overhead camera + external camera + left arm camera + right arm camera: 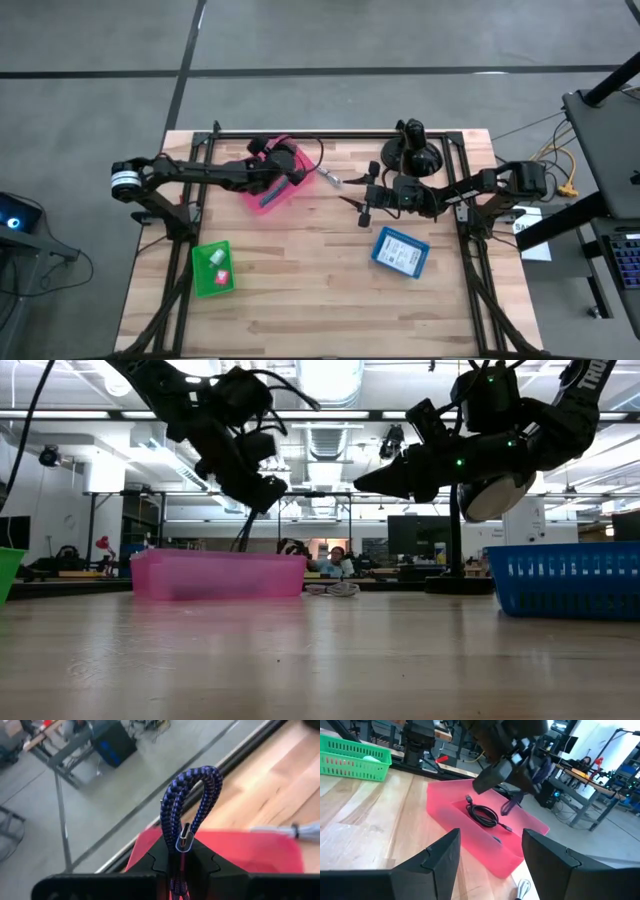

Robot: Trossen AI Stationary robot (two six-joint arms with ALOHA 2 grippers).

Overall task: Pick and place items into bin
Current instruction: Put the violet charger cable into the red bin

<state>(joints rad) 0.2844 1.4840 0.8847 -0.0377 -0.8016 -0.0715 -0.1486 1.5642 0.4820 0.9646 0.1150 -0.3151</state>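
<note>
My left gripper [181, 854] hangs above the pink bin [262, 196], shut on a blue-and-black braided cable [192, 795]. In the low view the cable's lower part [244, 532] hangs down behind the bin's wall [218, 575]. A black coiled cable [483, 815] lies on the bin's floor. My right gripper [490, 851] stands open and level to the right of the bin, with nothing between its fingers. A pale bundled cable [335, 180] lies on the table between bin and right gripper [358, 204]. My left gripper pinches the braided cable between its two fingers, where a bend of it doubles back. The loop [200, 775] sticks out past the fingertips, and a metal plug [185, 840] sits right at them. The cable is lifted, its lower part hanging toward the bin.
A green bin [212, 268] holding small items stands at the near left, a blue bin [400, 250] at the near right. The black domed camera mount [415, 156] stands at the far right, behind my right arm. Bare wood lies in the middle.
</note>
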